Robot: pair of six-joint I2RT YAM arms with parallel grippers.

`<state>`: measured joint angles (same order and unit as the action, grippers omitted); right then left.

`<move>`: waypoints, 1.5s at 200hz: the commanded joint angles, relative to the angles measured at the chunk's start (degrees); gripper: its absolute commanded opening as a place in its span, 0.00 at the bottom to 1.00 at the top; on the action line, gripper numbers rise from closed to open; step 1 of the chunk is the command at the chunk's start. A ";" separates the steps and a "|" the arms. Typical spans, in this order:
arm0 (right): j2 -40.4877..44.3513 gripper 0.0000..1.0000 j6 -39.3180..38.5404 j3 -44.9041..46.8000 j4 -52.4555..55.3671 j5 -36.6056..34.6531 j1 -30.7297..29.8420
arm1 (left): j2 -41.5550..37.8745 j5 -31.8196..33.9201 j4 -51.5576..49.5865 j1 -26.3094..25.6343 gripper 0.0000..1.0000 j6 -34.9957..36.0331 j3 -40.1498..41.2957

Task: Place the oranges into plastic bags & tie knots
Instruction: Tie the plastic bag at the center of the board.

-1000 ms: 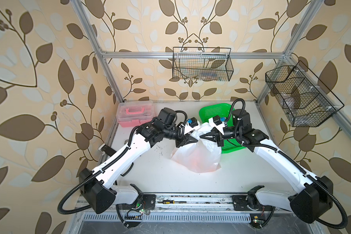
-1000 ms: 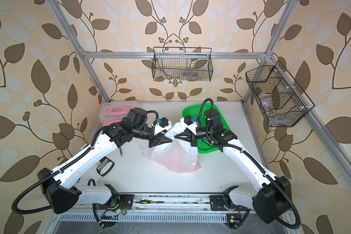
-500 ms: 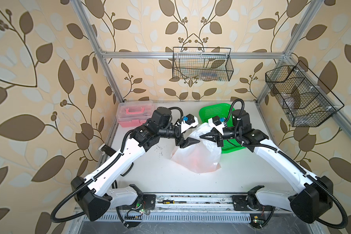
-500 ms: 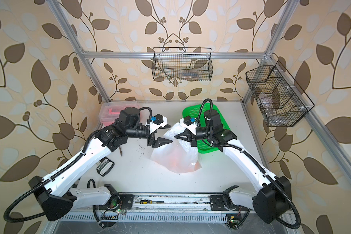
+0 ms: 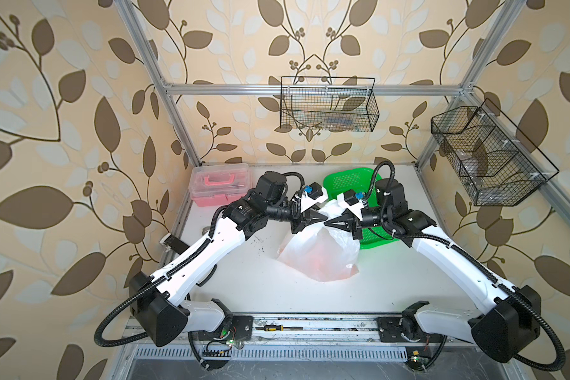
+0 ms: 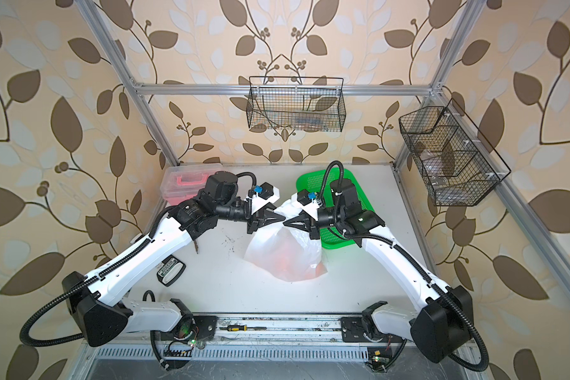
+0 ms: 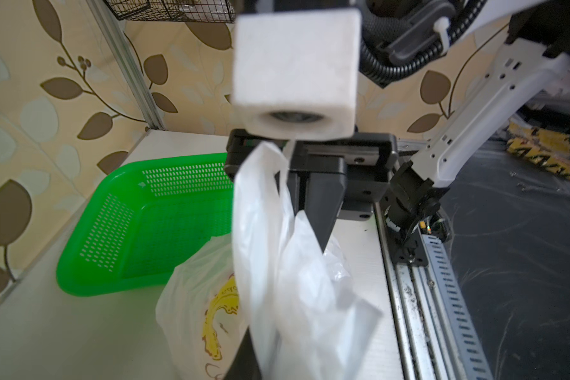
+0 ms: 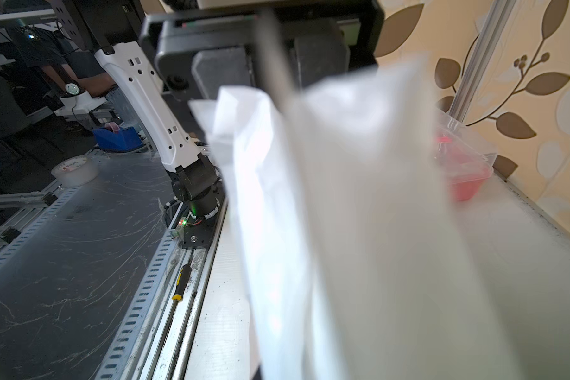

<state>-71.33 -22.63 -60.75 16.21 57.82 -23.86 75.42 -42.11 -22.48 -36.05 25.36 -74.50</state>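
Seen from above, the plastic bag (image 5: 305, 245) sat on the white table (image 5: 244, 283) just beside a green basket (image 5: 346, 179), the oranges (image 5: 324, 263) only an orange glow inside it. The left gripper (image 5: 321, 216) and right gripper (image 5: 330, 223), tips nearly meeting above it, each appeared pinched shut on handle film. Such thin, slippery film could slide free or tear under a hard pull, spoiling the knot.

One bag (image 5: 320, 256), one green basket (image 5: 346, 179), one box (image 5: 219, 184), two racks (image 5: 329, 105) (wire).
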 commanded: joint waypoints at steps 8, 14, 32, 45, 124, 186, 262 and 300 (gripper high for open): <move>2.52 0.14 -1.99 -2.01 1.75 2.45 1.64 | -1.62 -0.13 -0.26 -0.42 0.03 1.85 -1.62; 3.21 0.23 -1.97 -1.92 2.03 3.08 2.36 | -1.90 0.29 -0.55 -0.42 0.00 2.28 -1.37; 6.11 0.43 -2.13 -1.90 3.85 4.13 4.98 | -3.01 1.14 -0.32 -0.42 0.00 3.08 -0.39; 8.43 0.59 -1.88 -1.53 4.71 5.97 7.54 | -3.52 1.53 0.12 -0.42 0.00 3.55 0.19; 4.47 0.74 23.09 -6.15 -12.89 -5.89 14.61 | -4.29 -0.07 1.07 -0.57 0.00 12.33 2.01; -8.70 0.80 12.39 -19.61 0.08 0.17 7.18 | -5.05 0.17 0.31 -0.87 0.00 19.86 2.87; -5.76 0.82 -4.17 -18.95 21.71 2.14 0.91 | -7.48 6.90 4.81 -0.88 0.00 22.92 5.08; -4.87 0.81 -3.37 -17.24 21.65 2.10 -1.05 | -7.56 7.67 6.14 -0.87 0.00 25.15 5.69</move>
<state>-77.36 -23.11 -79.15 34.85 59.00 -23.92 69.47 -35.46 -19.35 -36.45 47.68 -69.25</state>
